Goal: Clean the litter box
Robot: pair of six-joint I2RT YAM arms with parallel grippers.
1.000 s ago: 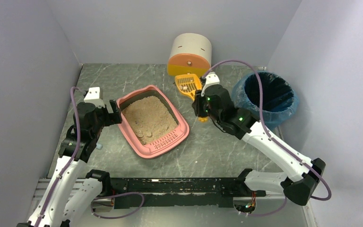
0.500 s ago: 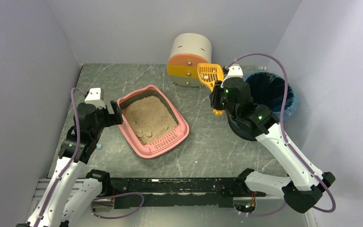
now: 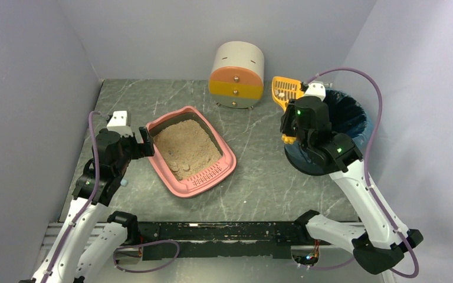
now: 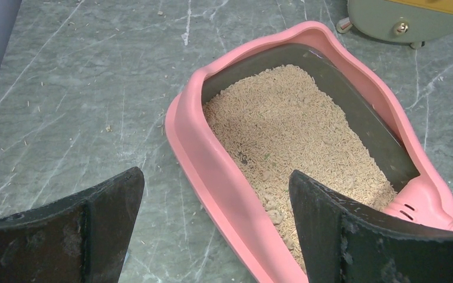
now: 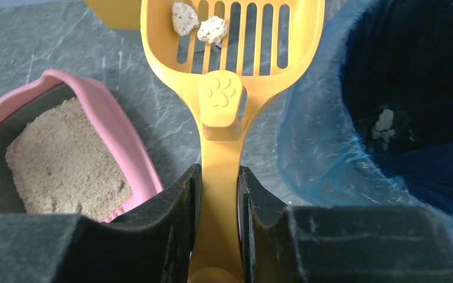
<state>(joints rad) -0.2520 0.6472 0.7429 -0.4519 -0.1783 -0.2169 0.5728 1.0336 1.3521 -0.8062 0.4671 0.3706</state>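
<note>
The pink litter box (image 3: pixel 207 175), filled with beige litter, sits left of centre on the table. My left gripper (image 3: pixel 144 142) is open, its fingers straddling the box's left rim (image 4: pixel 194 153), one over the table and one over the litter. My right gripper (image 3: pixel 292 116) is shut on the handle of a yellow slotted scoop (image 3: pixel 284 89). The scoop's head (image 5: pixel 230 35) carries two pale clumps (image 5: pixel 212 29) and hangs just left of the blue-lined bin (image 3: pixel 345 118). In the right wrist view, the litter box (image 5: pixel 124 130) lies at lower left, and a clump (image 5: pixel 383 125) rests inside the bin (image 5: pixel 401 88).
A cream-and-orange round drawer unit (image 3: pixel 237 75) stands at the back centre. Grey walls close in the left, back and right sides. A black rail (image 3: pixel 224 233) runs along the near edge between the arm bases.
My right arm has carried the scoop rightward, from in front of the drawer unit to the bin's left rim. The left arm and litter box have stayed put.
</note>
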